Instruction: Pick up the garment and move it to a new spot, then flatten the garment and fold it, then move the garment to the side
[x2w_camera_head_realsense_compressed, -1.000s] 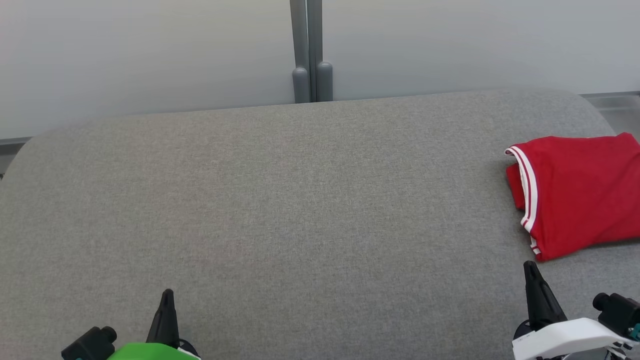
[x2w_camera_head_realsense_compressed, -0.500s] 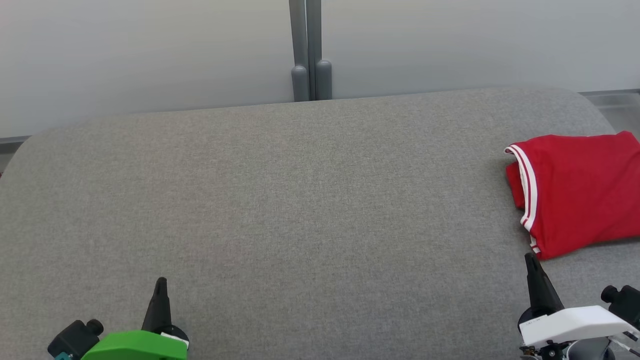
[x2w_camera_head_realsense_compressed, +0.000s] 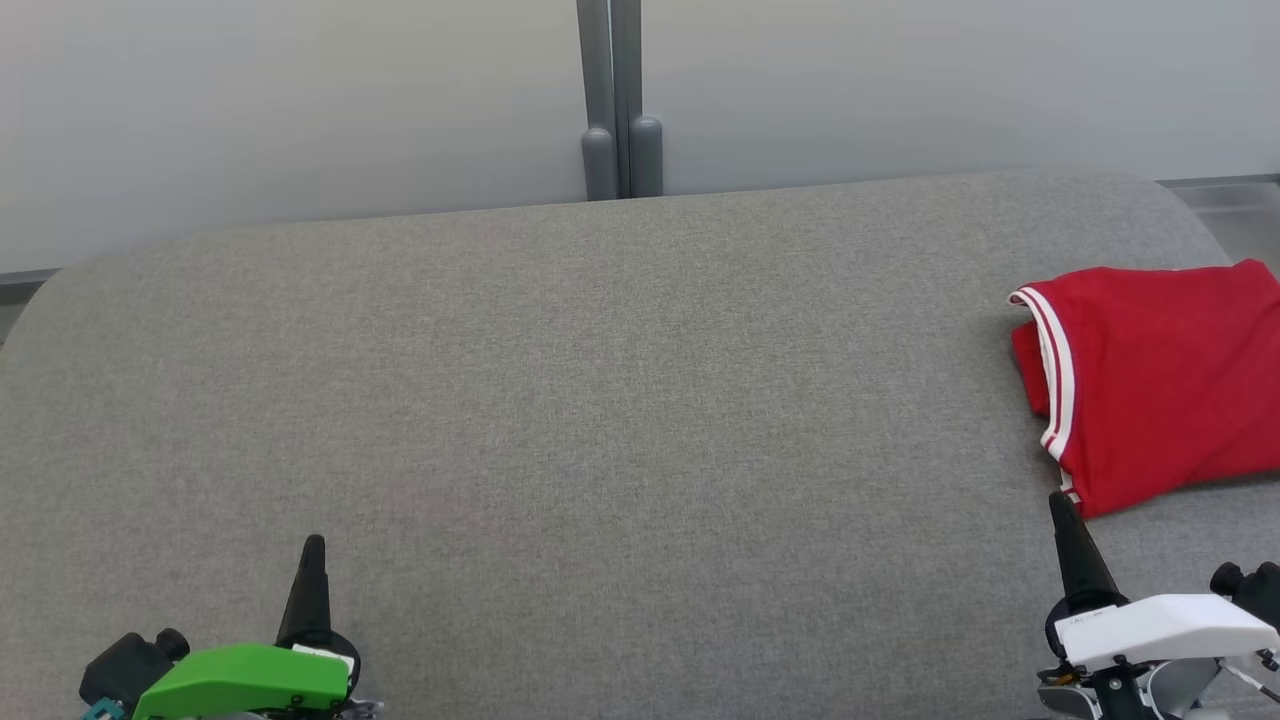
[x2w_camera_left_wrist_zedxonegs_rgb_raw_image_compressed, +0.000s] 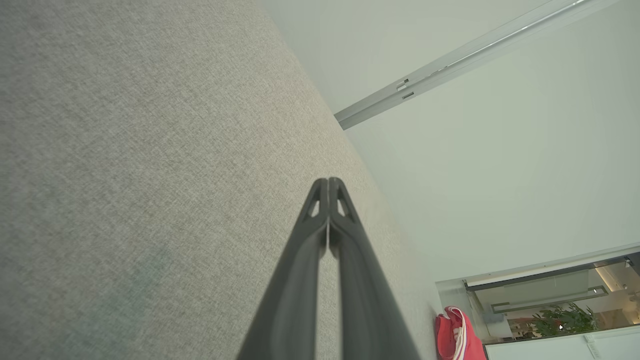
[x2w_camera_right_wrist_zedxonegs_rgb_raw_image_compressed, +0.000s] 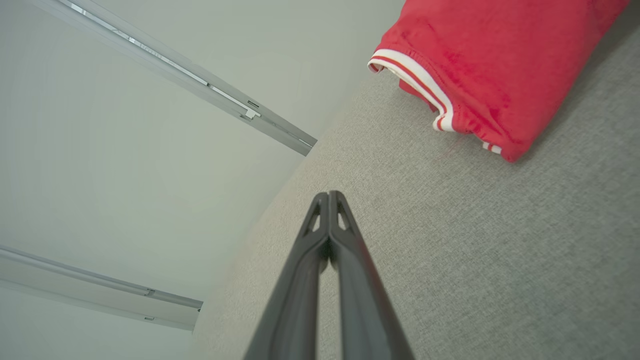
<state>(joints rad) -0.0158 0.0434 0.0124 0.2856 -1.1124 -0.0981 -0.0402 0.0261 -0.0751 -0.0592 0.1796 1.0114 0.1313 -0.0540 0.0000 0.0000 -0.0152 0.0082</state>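
A folded red garment with white-striped trim (x2w_camera_head_realsense_compressed: 1150, 380) lies at the far right of the grey fabric-covered table (x2w_camera_head_realsense_compressed: 600, 400). The left gripper (x2w_camera_head_realsense_compressed: 312, 548) and right gripper (x2w_camera_head_realsense_compressed: 1058, 508) sit low, fingers pressed together, empty. The placing looks done; pull the right one back clear of the nearby hem.

No readable text, label or number anywhere.
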